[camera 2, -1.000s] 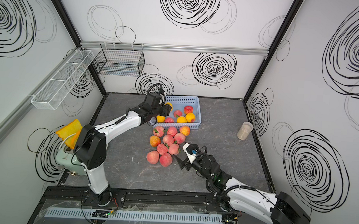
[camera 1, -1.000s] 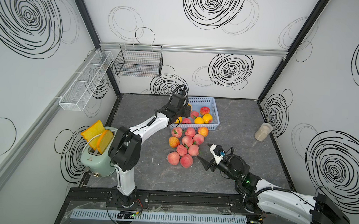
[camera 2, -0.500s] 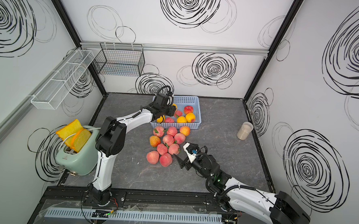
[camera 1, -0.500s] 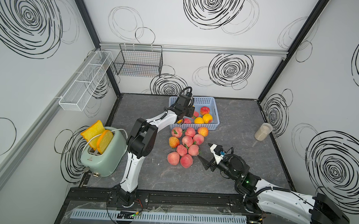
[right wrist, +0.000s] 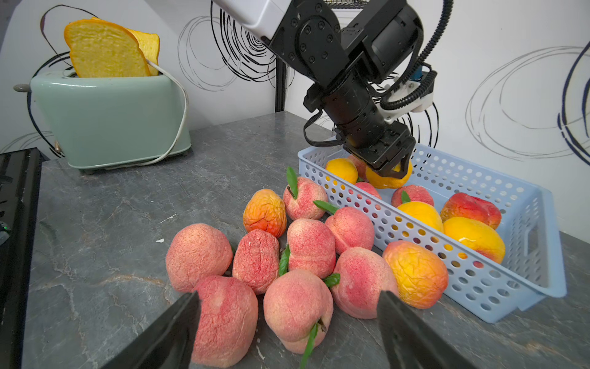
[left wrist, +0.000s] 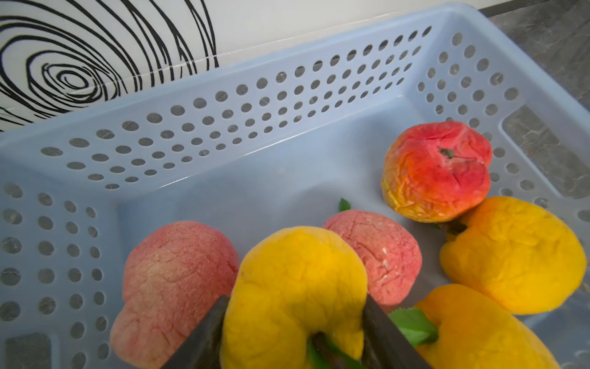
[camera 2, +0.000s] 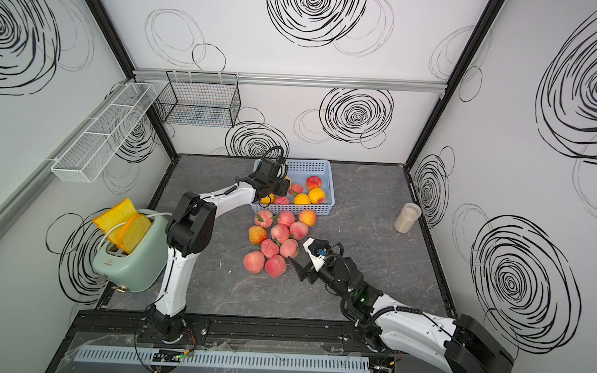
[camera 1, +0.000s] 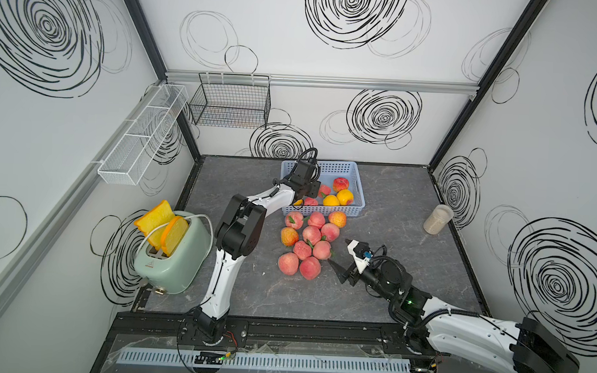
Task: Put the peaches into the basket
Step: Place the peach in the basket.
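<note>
The light blue basket [camera 1: 359, 183] [camera 2: 329, 182] [left wrist: 223, 127] [right wrist: 479, 287] stands at the back of the table and holds several peaches [camera 1: 340, 184], pink-red and yellow. My left gripper [camera 1: 302, 196] [camera 2: 271, 193] [left wrist: 295, 319] [right wrist: 388, 169] hangs over the basket's left part, shut on a yellow peach [left wrist: 297, 281] [right wrist: 384, 182]. Several more peaches [camera 1: 311, 234] [camera 2: 280, 232] [right wrist: 306, 242] lie in a pile on the table in front of the basket. My right gripper [camera 1: 340, 255] [camera 2: 300, 253] [right wrist: 287, 316] is open just right of the pile, and the nearest pink peaches lie ahead of its fingertips.
A mint-green toaster [camera 1: 170, 254] with two toast slices stands at the left edge. A clear jar [camera 1: 438, 219] stands at the right edge. A black wire basket [camera 1: 231, 103] and a long white mesh rack [camera 1: 142, 137] hang on the walls.
My left arm has swung to the right and carried the yellow peach a little to the right over the basket's left part. The right arm has stayed put.
</note>
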`<action>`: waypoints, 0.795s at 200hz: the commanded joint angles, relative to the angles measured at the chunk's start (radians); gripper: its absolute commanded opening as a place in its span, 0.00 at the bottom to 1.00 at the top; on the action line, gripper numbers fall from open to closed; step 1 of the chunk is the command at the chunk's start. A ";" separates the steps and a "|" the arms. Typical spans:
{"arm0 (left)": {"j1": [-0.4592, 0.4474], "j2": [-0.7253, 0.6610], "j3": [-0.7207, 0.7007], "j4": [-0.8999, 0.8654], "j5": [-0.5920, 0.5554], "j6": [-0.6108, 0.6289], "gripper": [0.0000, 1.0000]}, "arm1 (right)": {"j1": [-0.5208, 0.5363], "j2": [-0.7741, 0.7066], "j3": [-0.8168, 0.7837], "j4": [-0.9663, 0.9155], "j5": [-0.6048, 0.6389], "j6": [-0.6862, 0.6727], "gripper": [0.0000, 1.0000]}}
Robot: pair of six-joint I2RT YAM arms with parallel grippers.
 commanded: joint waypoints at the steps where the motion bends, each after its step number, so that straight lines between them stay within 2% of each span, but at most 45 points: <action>1: 0.007 0.005 -0.021 0.031 -0.015 0.015 0.60 | 0.008 0.009 0.007 0.043 0.014 0.008 0.90; 73: 0.003 -0.005 -0.036 0.022 -0.025 0.013 0.64 | 0.008 0.021 0.017 0.036 0.016 0.010 0.90; 106: 0.004 -0.007 -0.031 0.009 -0.025 0.011 0.73 | 0.008 0.018 0.020 0.032 0.024 0.008 0.90; 159: 0.005 -0.061 -0.043 -0.002 -0.019 0.007 0.82 | 0.007 0.006 0.012 0.030 0.033 0.011 0.91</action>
